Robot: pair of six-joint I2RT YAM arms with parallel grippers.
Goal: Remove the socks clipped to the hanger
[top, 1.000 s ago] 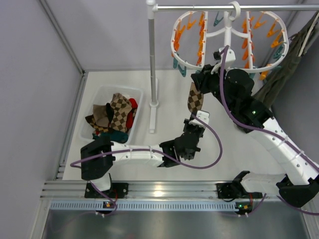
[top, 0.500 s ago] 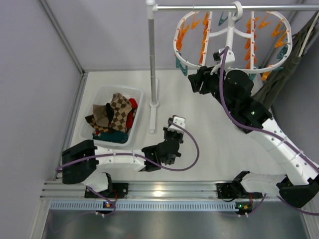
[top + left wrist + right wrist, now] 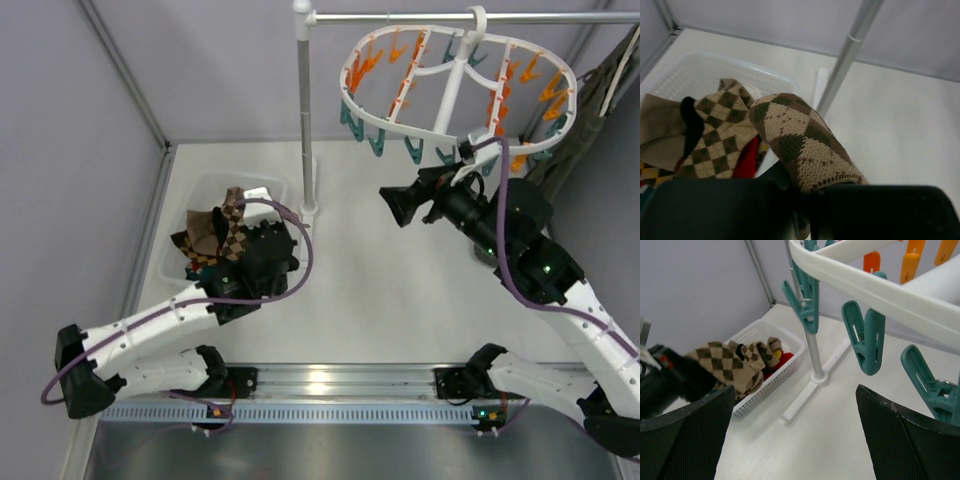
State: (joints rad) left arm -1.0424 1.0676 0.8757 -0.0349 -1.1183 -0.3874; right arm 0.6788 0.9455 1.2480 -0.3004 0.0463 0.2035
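Sock [image 3: 800, 145], clamped in the left gripper [image 3: 807, 205], stretches lengthwise toward the basket [image 3: 705, 75]; right gripper [image 3: 795, 435] gapes empty.

Bright, even diffuse light, faint soft shadows, glare patch on the base rail [image 3: 320, 381], left gripper [image 3: 807, 216] darkly blurred.

The near sock [image 3: 800, 145] is tan with brown-olive argyle diamonds. In the white mesh basket [image 3: 700, 75] on the left, the socks [image 3: 715, 140] show the same argyle, plain tan, red, black and a bit of yellow. The hanger [image 3: 865, 287] is white, its clips [image 3: 867, 337] teal and orange. The pole [image 3: 305, 110] is grey, the table [image 3: 400, 290] white, the far-right garment [image 3: 585, 110] olive.
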